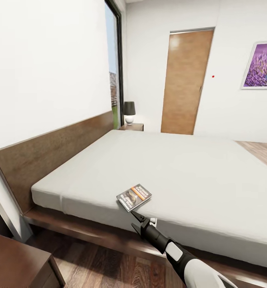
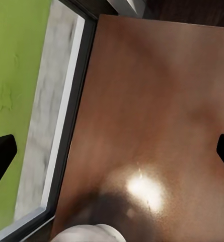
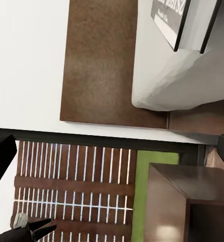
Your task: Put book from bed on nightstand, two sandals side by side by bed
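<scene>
The bed (image 1: 181,176) takes most of the room in the head view. Its off-white mattress is flat and plain, its brown wooden headboard (image 1: 49,154) runs along the white wall on the left, and a low dark wood frame goes under the near edge. The floor (image 1: 105,268) in front of it is dark wooden planks.

Behind the bed there is a brown door (image 1: 186,82) in the far wall, and a framed picture of purple flowers (image 1: 261,65) hangs to the right of it. A tall window (image 1: 113,64) stands at the far end of the headboard wall.

A nightstand (image 1: 132,127) of dark wood stands beyond the far corner of the bed, under the window side, and a small lamp (image 1: 129,112) with a dark shade and a white base stands on it. A second nightstand (image 1: 21,264) shows at the lower left corner of the head view, just beside the near end of the headboard.

The right arm reaches from the lower right toward the bed. The right gripper (image 1: 136,221) is just before the near edge of the mattress, and its two dark fingers are spread apart with nothing between them.

The book (image 1: 134,197) lies flat on the mattress near this edge, just beyond the fingertips and not touching them.

In the left wrist view the left gripper (image 2: 112,151) has its fingers wide apart over a glossy reddish-brown surface (image 2: 152,116).
</scene>
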`<state>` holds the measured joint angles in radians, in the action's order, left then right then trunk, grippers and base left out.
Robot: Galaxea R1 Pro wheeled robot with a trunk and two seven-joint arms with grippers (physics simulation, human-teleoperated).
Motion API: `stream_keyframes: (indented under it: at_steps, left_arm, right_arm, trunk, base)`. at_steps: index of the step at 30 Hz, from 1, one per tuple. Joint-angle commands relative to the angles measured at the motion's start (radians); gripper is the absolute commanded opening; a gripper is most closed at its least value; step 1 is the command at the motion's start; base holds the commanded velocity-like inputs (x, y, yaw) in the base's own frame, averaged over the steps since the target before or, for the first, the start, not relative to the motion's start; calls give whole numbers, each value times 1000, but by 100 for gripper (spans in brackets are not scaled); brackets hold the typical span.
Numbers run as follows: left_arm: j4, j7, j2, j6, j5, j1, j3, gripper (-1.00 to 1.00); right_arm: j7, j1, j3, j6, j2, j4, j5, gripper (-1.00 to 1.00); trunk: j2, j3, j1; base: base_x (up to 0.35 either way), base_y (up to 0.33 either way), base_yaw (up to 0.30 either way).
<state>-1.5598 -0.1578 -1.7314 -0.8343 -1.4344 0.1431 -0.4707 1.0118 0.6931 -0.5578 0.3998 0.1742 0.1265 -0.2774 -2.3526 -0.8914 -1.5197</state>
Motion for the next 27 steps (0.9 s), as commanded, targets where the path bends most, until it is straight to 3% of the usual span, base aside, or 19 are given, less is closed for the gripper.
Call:
stream_keyframes:
  at_steps: [1,27]
  left_arm:
    - [-2,-9,0,-2,-11,7,-6,100]
    - [0,-26,1,-2,-11,7,-8,100]
  right_arm:
    - [0,0,2,9,0,1,-8,100]
    - [6,1,0,6,-1,21,-11,100]
  trunk:
    - [0,-1,0]
    - [0,-1,0]
  base:
    - [0,0,10]
    - [0,0,1]
